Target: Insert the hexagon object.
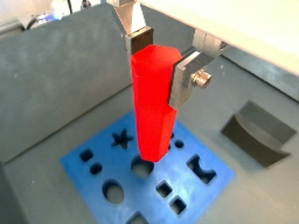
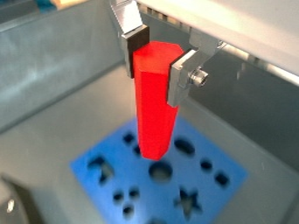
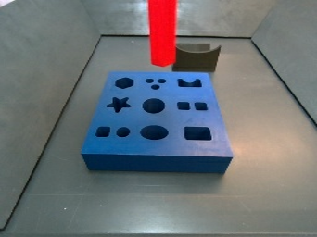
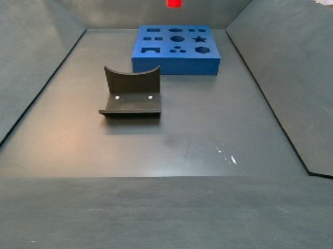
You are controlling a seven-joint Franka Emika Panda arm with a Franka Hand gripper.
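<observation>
The hexagon object [image 1: 152,105] is a long, bright red rod. It hangs upright in my gripper [image 1: 162,63], which is shut on its upper end; silver fingers [image 1: 184,79] press both sides. This also shows in a wrist view [image 2: 155,105] with the gripper [image 2: 160,63]. The rod's lower end is above the blue block [image 1: 93,175], over a hole near its middle. In a side view the rod [image 3: 162,32] hovers clear of the block [image 3: 155,162], near its far edge. Only its tip [image 4: 174,3] shows in a side view. The gripper is out of both side views.
The blue block [image 4: 176,66] has several shaped holes on top. A dark grey block with a curved notch [image 4: 131,92] stands apart from it; it also shows behind the blue block [image 3: 196,57] and in a wrist view [image 1: 260,131]. Grey walls enclose the floor.
</observation>
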